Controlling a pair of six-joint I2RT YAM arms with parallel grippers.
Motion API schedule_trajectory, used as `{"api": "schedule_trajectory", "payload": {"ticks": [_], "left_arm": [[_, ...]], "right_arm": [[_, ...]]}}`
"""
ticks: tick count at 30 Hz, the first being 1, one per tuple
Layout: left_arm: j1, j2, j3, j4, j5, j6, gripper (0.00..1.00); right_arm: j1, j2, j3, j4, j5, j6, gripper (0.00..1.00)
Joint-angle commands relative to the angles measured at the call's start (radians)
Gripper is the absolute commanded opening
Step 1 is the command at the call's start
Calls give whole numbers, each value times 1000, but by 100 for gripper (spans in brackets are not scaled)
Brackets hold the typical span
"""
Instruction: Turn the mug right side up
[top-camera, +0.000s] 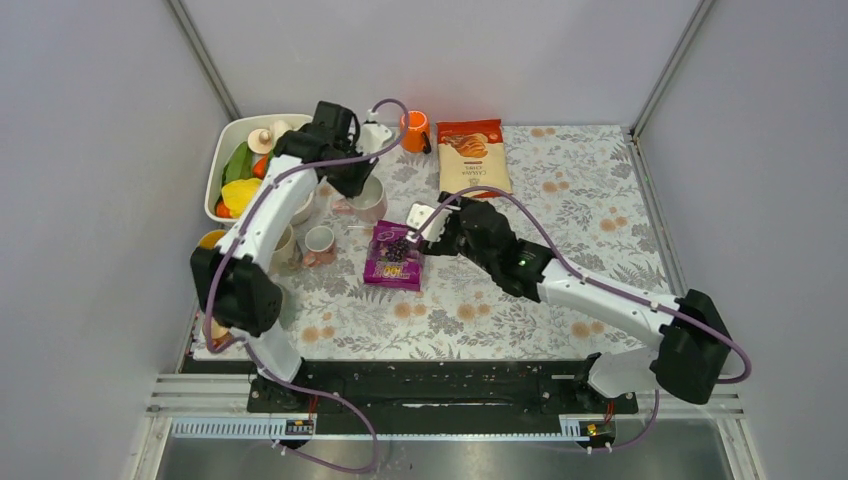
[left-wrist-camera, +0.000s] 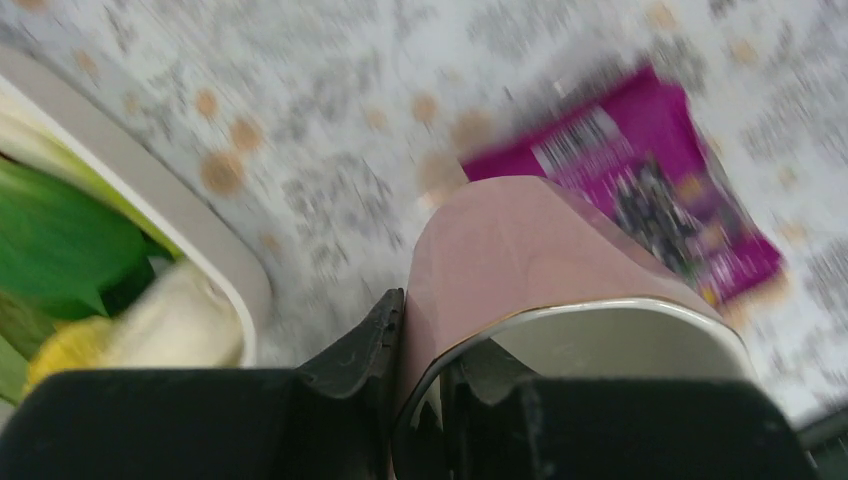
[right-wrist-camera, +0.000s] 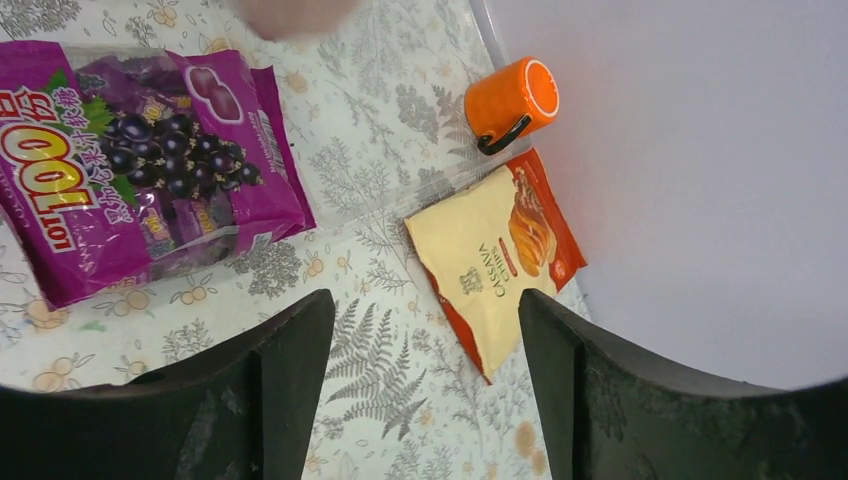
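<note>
In the air left of mid-counter, beside veg tub: pink mug gripped by its rim.
L fingers clamp the mug wall, one inside, one outside, mouth facing wrist cam. R fingers spread wide, holding nothing, above purple grape packet mid-counter.

pink mug clamped at rim: one of the left fingers outside, one inside | purple snack bag on desk beyond | white tray alongside | view blurred
</note>
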Motion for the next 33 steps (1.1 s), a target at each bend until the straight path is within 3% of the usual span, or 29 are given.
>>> {"api": "schedule_trajectory", "payload": {"ticks": [1, 8, 13, 23, 24, 26, 28, 30, 33], "left_arm": [[12, -282, -166, -199, 144, 50, 0], [177, -513, -580, -205, 131, 151, 0], [262, -593, -839, -45, 75, 203, 0], [438, -544, -1025, 156, 165, 320, 0], [442, -554, -1039, 163, 170, 333, 4], [445, -583, -1060, 154, 180, 368, 31], [445, -623, -1062, 123, 186, 397, 51], [448, -666, -1038, 81, 189, 409, 62], [449, -684, -946, -32, 211, 421, 70]], "right_arm": [[-14, -75, -50, 47, -7, 145, 77], [-24, -128, -132, 73, 3, 207, 77], [-25, -155, -172, 91, -3, 211, 77], [-62, -182, -195, 95, -40, 280, 78], [-64, -185, -199, 99, -42, 284, 78], [-67, -190, -208, 102, -47, 292, 78], [-72, -193, -213, 105, -50, 296, 78], [-74, -192, -212, 105, -53, 297, 78], [-80, -185, -212, 107, -59, 295, 78]]}}
